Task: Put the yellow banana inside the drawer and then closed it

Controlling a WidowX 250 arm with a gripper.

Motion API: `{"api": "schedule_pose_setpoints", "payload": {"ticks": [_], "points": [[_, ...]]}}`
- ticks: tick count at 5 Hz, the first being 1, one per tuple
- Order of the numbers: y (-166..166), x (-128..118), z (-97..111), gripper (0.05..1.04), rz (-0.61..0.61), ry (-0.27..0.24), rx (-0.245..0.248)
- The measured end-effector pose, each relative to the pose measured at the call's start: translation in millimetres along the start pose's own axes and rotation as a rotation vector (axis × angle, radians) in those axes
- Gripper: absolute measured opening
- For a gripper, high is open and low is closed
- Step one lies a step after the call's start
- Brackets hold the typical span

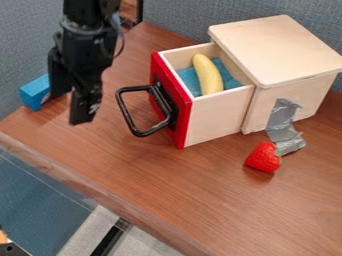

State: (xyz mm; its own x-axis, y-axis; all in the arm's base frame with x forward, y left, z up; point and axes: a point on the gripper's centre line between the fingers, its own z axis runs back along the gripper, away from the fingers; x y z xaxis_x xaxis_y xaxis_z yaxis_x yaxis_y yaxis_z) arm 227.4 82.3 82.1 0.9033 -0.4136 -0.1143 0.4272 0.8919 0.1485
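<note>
Yellow against blue cloth (189,79), seeing the banana (208,75) lying inside the pulled-out drawer (217,117), well within its walls. Judging the placing as done, so taking the closing as the step in hand. Finding the gripper (67,110) hanging over the surface (133,175) toward its left edge, spread and pinching nothing, near the black handle (127,114) but apart from it. Reckoning on bringing the gripper against the handle or the red front (175,95) next, then pushing straight toward the box (277,47) by the surface's back edge. Expecting the banana to be clearing the lid, though watching for its tip rubbing. Seeing silver tape (284,130) running down the box's side, probably steadying it against the push. Leaving alone the strawberry (264,157) lying beside the tape, and the blue block (33,92) sitting near the left edge.
</note>
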Motion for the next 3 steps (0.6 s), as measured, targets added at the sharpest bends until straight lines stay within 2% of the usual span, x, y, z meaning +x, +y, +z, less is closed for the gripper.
{"api": "schedule_pose_setpoints", "payload": {"ticks": [1, 2, 3], "points": [[4, -1, -24, 1.000, -0.134, -0.026, -0.052], [8, 6, -40, 1.000, -0.224, -0.088, -0.052], [14, 13, -53, 1.000, -0.262, -0.156, -0.050]]}}
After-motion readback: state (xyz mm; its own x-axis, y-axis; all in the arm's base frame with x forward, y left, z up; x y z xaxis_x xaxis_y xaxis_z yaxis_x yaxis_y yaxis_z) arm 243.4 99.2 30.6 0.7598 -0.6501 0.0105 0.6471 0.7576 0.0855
